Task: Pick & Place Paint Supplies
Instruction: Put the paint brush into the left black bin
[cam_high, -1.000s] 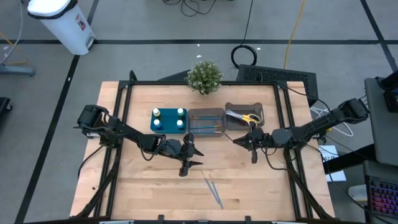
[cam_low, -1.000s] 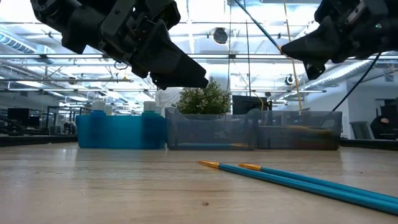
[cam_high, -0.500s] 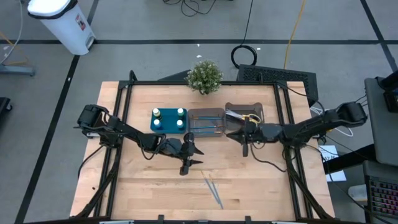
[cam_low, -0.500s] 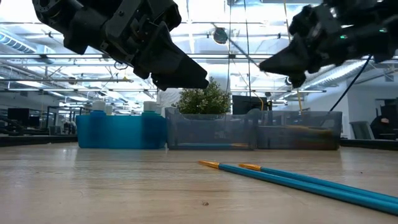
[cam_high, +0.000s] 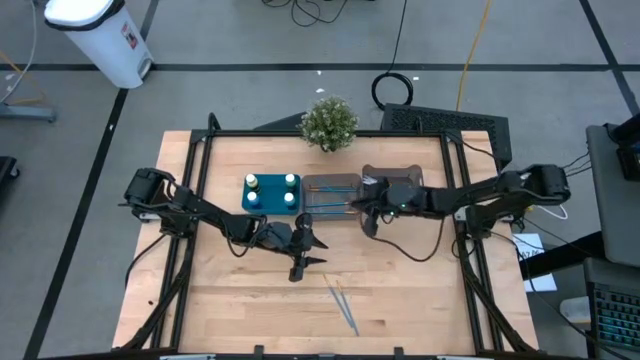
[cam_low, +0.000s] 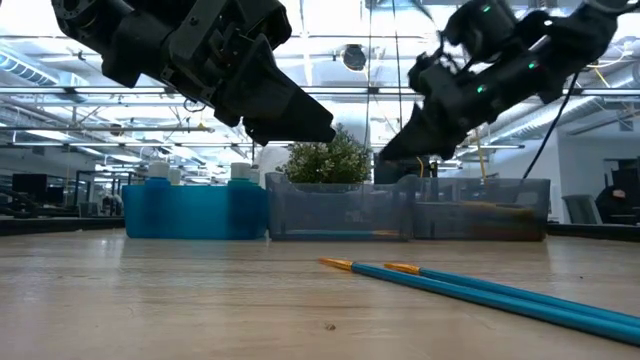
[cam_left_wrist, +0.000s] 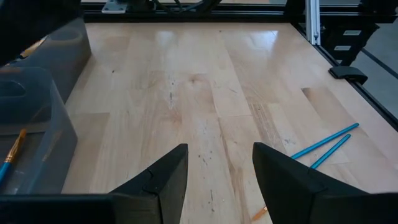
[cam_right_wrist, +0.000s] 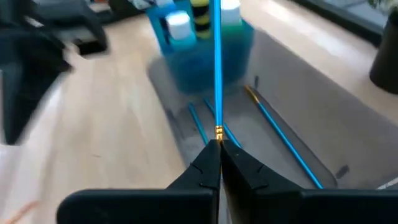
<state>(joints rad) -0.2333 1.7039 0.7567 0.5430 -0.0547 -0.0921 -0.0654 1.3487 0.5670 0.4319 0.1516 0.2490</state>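
Fingers of my right gripper (cam_right_wrist: 219, 152) pinch a blue brush (cam_right_wrist: 217, 68) above the grey bin (cam_right_wrist: 323, 118); my left gripper (cam_left_wrist: 217, 174), fingers apart, hovers short of two table brushes (cam_left_wrist: 323, 146).

We see a table (cam_high: 240, 290) of pale, matt wood planks with visible grain, grey translucent plastic bins (cam_low: 340, 210), a glossy teal plastic tray (cam_low: 190, 212), and matt black gripper fingers (cam_left_wrist: 168, 180).

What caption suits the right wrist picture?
Right gripper shut on a blue brush, above the grey bin holding more brushes.
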